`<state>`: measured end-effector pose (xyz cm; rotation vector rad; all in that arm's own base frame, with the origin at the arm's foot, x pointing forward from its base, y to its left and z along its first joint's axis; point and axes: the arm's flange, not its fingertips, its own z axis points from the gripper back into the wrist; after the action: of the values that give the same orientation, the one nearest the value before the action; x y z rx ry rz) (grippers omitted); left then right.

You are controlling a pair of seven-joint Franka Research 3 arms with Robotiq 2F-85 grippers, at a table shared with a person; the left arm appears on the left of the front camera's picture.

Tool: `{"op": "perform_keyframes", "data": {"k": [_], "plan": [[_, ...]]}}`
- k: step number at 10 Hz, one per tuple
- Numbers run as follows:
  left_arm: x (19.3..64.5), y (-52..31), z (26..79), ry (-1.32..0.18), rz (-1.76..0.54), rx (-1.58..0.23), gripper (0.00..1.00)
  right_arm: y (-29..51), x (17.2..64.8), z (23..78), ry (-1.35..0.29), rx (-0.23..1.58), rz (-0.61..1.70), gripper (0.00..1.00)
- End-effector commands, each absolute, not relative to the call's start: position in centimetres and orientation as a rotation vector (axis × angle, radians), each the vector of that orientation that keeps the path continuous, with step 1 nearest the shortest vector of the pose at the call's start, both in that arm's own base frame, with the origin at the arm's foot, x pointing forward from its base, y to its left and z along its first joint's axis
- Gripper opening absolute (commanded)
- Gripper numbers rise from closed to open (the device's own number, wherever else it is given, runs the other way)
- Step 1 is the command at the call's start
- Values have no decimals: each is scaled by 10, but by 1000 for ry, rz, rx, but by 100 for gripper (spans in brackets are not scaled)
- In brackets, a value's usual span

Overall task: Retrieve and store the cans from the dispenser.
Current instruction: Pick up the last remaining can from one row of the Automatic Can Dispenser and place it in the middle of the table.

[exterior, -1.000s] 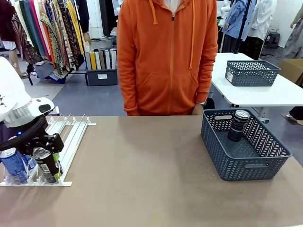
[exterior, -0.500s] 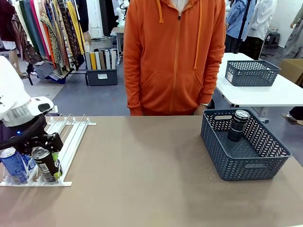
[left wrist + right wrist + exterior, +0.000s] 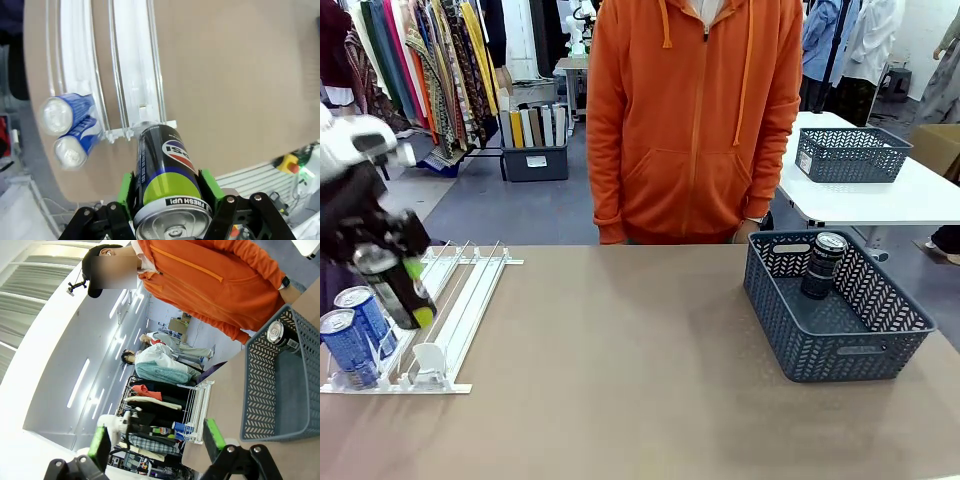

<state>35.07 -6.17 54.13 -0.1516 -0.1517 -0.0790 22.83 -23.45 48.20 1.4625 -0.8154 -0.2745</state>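
Observation:
My left gripper [image 3: 382, 262] is shut on a dark can with a yellow-green band [image 3: 405, 292] and holds it in the air above the dispenser [image 3: 470, 300], tilted. In the left wrist view the can [image 3: 165, 175] sits between the green pads [image 3: 127, 187], with the dispenser rails [image 3: 135, 75] below. Two blue cans [image 3: 365, 318] [image 3: 345, 348] stand in the dispenser's left lane; they also show as blue cans [image 3: 70, 112] in the wrist view. My right gripper [image 3: 157, 440] is open and holds nothing.
A grey lattice basket [image 3: 880, 345] stands at the right of the table with one dark can [image 3: 825, 265] upright in it. A person in an orange hoodie [image 3: 695, 120] stands at the far edge. The brown tabletop [image 3: 630, 370] between dispenser and basket is bare.
My left gripper has risen with the dark can, lifting it out of the dispenser lane. A white pusher plate now sits at the front end of that lane. The person shifted slightly right.

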Motion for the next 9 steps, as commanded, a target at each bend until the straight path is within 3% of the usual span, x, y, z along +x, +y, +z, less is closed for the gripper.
{"op": "perform_keyframes", "data": {"k": [1, 5, 6, 9], "plan": [[339, -62, 590, -153, -65, -166, 0, -234, 230, 485, -844, 1473, -261, 100], [334, -45, 601, -170, -6, -257, 0, -234, 230, 485, -844, 1473, -261, 100], [330, -55, 604, -158, -40, -169, 0, -234, 230, 485, -844, 1473, -261, 100], [330, -55, 604, -158, -40, -169, 0, -234, 230, 485, -844, 1473, -261, 100]]}}
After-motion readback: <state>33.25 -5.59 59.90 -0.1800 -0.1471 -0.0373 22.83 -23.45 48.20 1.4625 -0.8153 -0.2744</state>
